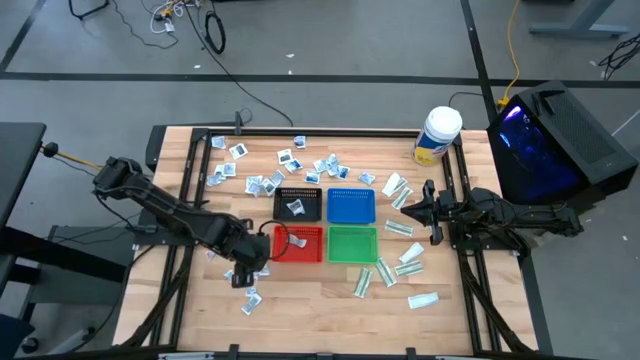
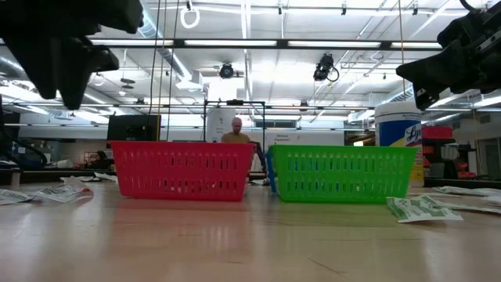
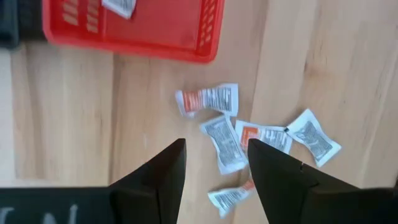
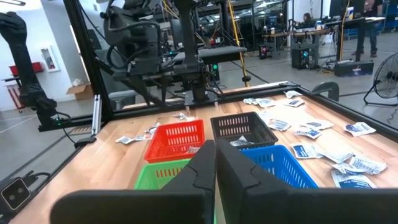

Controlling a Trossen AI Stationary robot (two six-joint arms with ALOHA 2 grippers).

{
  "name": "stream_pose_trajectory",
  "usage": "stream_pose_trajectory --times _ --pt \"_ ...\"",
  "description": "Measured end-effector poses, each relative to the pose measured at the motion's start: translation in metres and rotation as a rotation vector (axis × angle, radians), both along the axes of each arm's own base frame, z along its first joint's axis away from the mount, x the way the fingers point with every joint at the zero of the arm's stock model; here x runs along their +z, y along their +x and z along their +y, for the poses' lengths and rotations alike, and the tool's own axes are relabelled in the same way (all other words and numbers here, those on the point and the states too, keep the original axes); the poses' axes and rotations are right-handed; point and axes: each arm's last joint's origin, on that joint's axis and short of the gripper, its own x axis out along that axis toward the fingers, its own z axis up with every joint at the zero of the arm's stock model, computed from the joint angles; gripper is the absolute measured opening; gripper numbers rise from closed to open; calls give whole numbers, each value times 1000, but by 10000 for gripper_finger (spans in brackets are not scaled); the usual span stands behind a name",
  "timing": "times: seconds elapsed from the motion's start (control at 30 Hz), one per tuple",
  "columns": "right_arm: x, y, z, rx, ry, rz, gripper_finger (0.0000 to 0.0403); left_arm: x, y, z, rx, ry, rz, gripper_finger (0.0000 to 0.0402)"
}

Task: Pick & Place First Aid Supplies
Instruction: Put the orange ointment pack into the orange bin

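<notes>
Left tool (image 1: 250,266): hangs over the near-left part of the surface (image 1: 190,310), just near-left of the red tray (image 1: 298,243); in its wrist view the two fingers (image 3: 163,177) stand apart with nothing between them, looking down on a small heap of packets (image 3: 227,144). Heap: five or so small flat packets, white with dark print, some with an orange end, lying loose and partly overlapping just beside the tray's near edge. Red tray: already holds at least one packet (image 3: 119,6). Black tray (image 1: 298,203): far of the red, one packet inside. Blue tray (image 1: 351,205) and green tray (image 1: 352,243): to the right; I see nothing in them from above. Further squarish packets (image 1: 290,160) are strewn along the far side; long green-and-white packets (image 1: 398,228) lie to the right, near the white jar (image 1: 437,135). Right tool (image 1: 405,212): waits above the right side, fingers pressed together, empty. Handling note, by judgement: the step is a pick from the heap. Best to choose one packet at the heap's edge, line the fingers across its narrow width, come straight down until they touch the surface, then close, so that a neighbour is not dragged or lifted along. Thin foil may slip; lift slowly before swinging to the tray.
</notes>
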Motion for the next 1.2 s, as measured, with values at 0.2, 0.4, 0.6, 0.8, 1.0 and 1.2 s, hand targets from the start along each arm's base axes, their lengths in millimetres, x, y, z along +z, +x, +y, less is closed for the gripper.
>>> stream_pose_trajectory --times 0.2,0.4,0.6,0.8,1.0,1.2 --pt "0 0 0 0 0 0 18 -4 -4 -6 -12 -1 3 181" --pt "0 0 0 0 0 0 18 -21 -26 -26 -208 11 70 181" --pt "0 0 0 0 0 1 18 -28 -42 -43 -340 -13 101 181" --pt "0 0 0 0 0 0 18 -36 -48 -52 -457 -13 49 184" --pt "0 0 0 0 0 1 18 -48 -51 -50 -459 -8 45 234" --pt "0 0 0 0 0 1 18 -62 -57 -45 -459 -10 76 284"
